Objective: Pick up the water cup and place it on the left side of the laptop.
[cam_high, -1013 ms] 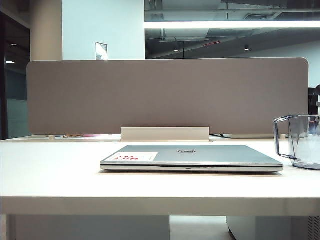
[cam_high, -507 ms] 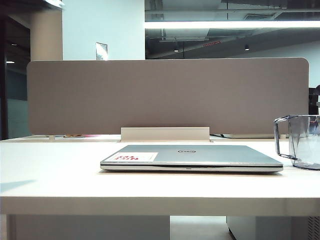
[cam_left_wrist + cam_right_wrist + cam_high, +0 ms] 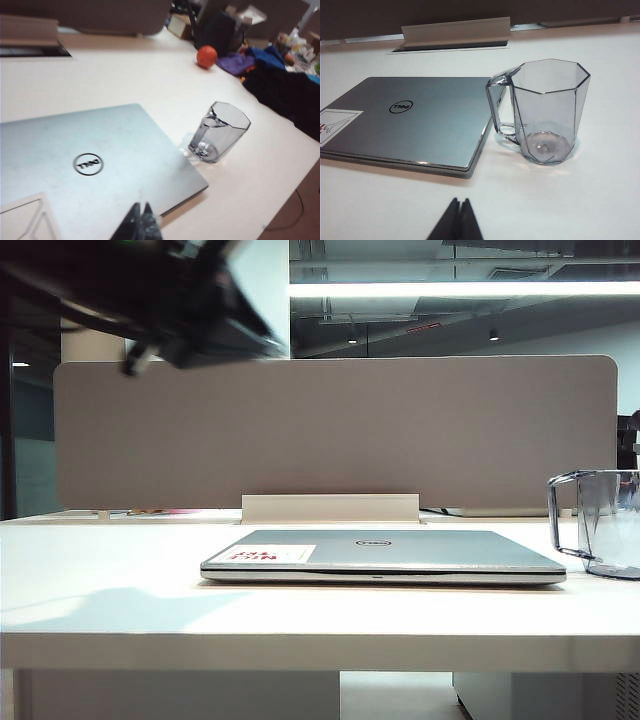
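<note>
Exterior view: the left gripper (image 3: 141,223), jaws closed and empty, has just swung in high over the counter's (image 3: 100,590) left end. The right gripper (image 3: 458,220) waits closed. The water cup (image 3: 547,112) stands untouched at the laptop's (image 3: 385,552) right edge, so the pick is only beginning.

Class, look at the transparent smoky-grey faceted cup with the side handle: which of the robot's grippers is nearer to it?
Probably right. The right gripper, shut, sits low near the smoky-grey faceted cup. The left gripper, shut, hangs over the closed silver-grey laptop, cup beyond its edge.
</note>
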You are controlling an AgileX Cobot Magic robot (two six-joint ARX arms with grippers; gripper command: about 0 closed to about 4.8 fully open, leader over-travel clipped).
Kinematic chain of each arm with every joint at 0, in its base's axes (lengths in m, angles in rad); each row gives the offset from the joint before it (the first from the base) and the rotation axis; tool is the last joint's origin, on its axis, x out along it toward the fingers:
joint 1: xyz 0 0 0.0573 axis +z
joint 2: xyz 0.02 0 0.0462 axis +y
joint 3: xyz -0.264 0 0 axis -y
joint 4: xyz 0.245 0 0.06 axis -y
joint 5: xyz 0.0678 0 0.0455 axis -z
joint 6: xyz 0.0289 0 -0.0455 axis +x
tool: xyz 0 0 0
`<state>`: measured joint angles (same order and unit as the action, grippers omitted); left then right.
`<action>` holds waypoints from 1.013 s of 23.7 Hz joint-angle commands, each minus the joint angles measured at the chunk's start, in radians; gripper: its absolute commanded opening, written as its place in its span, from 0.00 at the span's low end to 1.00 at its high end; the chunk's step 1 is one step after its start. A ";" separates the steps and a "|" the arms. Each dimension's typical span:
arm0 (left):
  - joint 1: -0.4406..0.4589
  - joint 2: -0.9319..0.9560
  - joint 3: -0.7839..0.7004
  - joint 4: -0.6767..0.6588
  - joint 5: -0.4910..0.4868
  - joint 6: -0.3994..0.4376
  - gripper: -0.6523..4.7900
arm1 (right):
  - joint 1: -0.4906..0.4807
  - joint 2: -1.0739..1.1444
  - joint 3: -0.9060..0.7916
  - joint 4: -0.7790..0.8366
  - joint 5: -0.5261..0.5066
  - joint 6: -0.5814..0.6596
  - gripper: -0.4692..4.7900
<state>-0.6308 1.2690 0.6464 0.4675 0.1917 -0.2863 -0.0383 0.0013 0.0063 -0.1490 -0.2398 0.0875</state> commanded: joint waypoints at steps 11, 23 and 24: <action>-0.168 0.544 0.431 0.012 -0.020 0.005 0.18 | -0.002 -0.002 -0.005 0.011 0.023 -0.006 0.08; -0.262 0.855 0.745 0.012 -0.127 0.025 0.28 | -0.003 -0.002 -0.004 0.014 0.224 -0.010 0.08; -0.273 0.875 0.767 0.011 -0.145 0.027 0.28 | -0.002 -0.002 -0.004 0.019 0.223 -0.010 0.08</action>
<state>-0.8951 2.1353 1.3987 0.4694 0.0677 -0.2626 -0.0402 0.0013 0.0063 -0.1482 -0.0257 0.0811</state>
